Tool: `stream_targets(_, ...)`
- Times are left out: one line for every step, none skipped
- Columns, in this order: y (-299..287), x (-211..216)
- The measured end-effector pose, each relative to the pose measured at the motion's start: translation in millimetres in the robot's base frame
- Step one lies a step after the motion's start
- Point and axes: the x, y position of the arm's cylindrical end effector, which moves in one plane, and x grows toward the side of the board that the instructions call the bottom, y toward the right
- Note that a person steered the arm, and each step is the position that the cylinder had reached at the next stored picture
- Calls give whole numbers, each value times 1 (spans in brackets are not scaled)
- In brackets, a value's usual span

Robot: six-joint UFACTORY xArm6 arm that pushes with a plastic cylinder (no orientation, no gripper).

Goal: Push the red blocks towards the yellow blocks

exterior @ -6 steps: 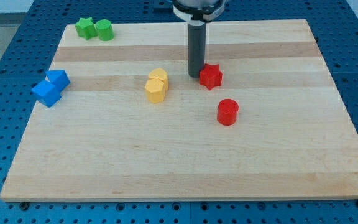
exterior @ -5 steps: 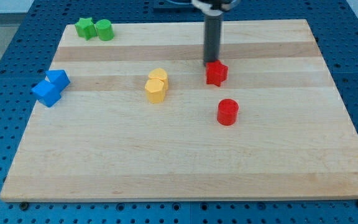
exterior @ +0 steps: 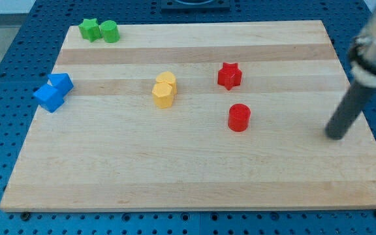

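A red star block [exterior: 229,75] lies right of the board's middle, with a red cylinder [exterior: 239,117] below it. Two yellow blocks touch each other left of them: a rounded one [exterior: 166,79] above a hexagonal one [exterior: 163,94]. My tip [exterior: 335,136] is far at the view's right, well right of the red cylinder and touching no block. The rod leans up to the right and is motion-blurred.
A green star [exterior: 89,29] and a green cylinder [exterior: 109,31] sit at the top left. Two blue blocks [exterior: 53,92] sit at the left edge. The wooden board [exterior: 188,176] lies on a blue perforated table.
My tip has left the red star's top side and swung far to the right and down. The red star shifted slightly right and up from its first place. Other blocks have not moved.
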Motion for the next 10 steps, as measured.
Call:
stream_targets(-112,-11)
stream_targets(-199,-45)
stream_targets(-213,-43)
stream_targets(-207,-27)
stream_targets(-187,-23)
stream_targets(-187,-58)
stream_targets(-187,-83)
stream_targets(-182,-57)
stream_targets(-146,-37)
stream_targets(-133,-57)
